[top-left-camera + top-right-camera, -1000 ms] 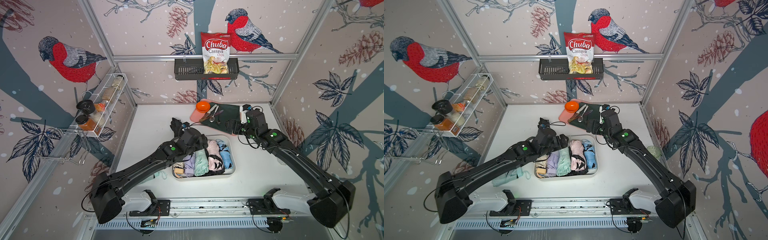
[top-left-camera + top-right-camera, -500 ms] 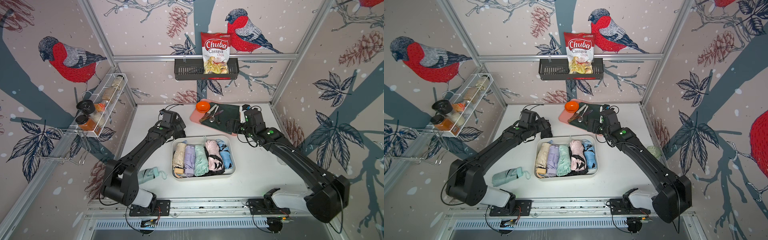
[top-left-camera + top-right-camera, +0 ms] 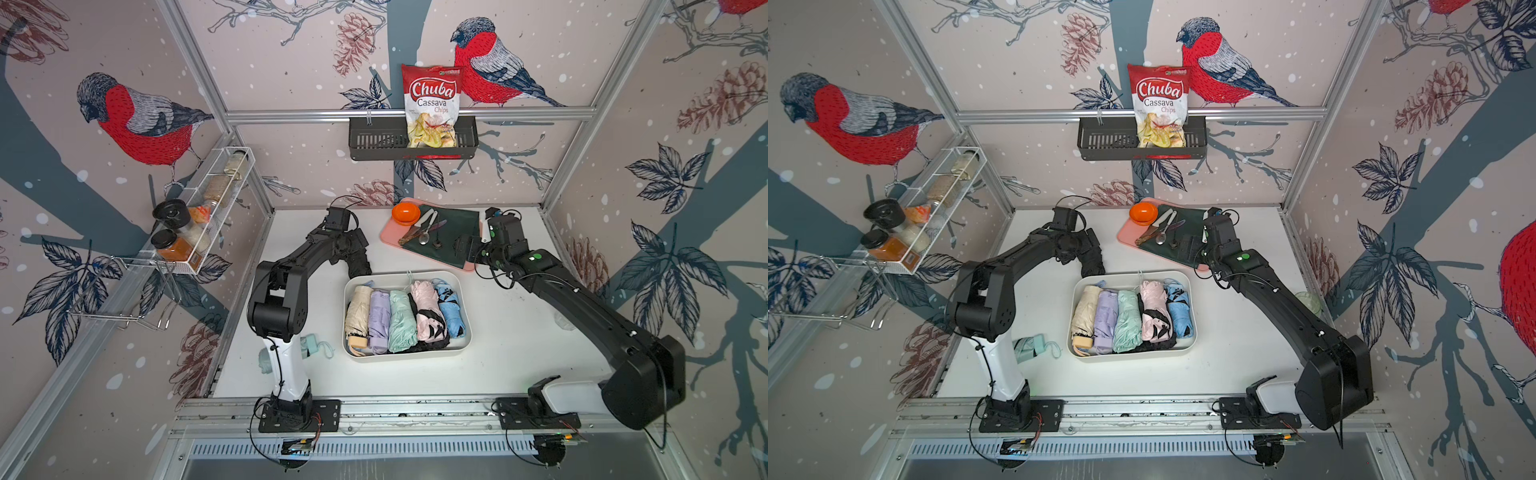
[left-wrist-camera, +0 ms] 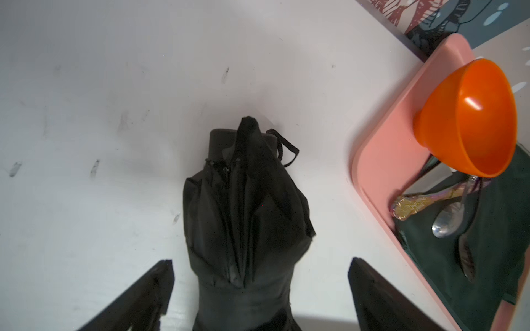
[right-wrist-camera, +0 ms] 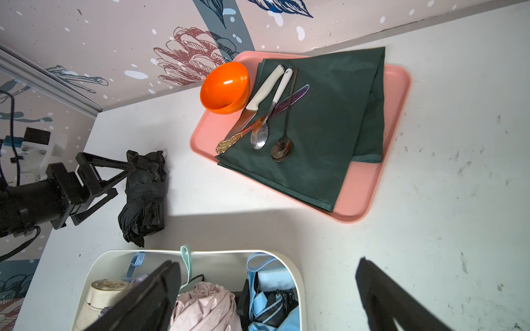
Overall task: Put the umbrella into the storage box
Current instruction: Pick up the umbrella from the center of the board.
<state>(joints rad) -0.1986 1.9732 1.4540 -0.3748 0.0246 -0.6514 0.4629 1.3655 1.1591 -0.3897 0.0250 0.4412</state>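
Since a second ago, my left arm has swung off the storage box and back toward the rear of the table, folding its elbow up high. Its left gripper now sits at the black umbrella. The jaws are spread wide, one finger on each side of the folded canopy, and the left wrist view shows white table between each finger and the fabric, so nothing is gripped.

That black umbrella lies flat on the table just behind the box's rear left corner, outside it. It is wrapped shut with its strap, and the handle end points away from the wrist camera. The pink tray sits near it on one side, carrying an orange bowl, a green cloth and some cutlery.

Inside the storage box I see five folded umbrellas side by side: beige, lilac, mint, pink and blue. A sixth one, a mint umbrella, lies on the table beside the left arm's base, partly hidden by the arm.

My right gripper hangs over the box's rear edge, near the tray's front corner. Its jaws are fully apart and empty.
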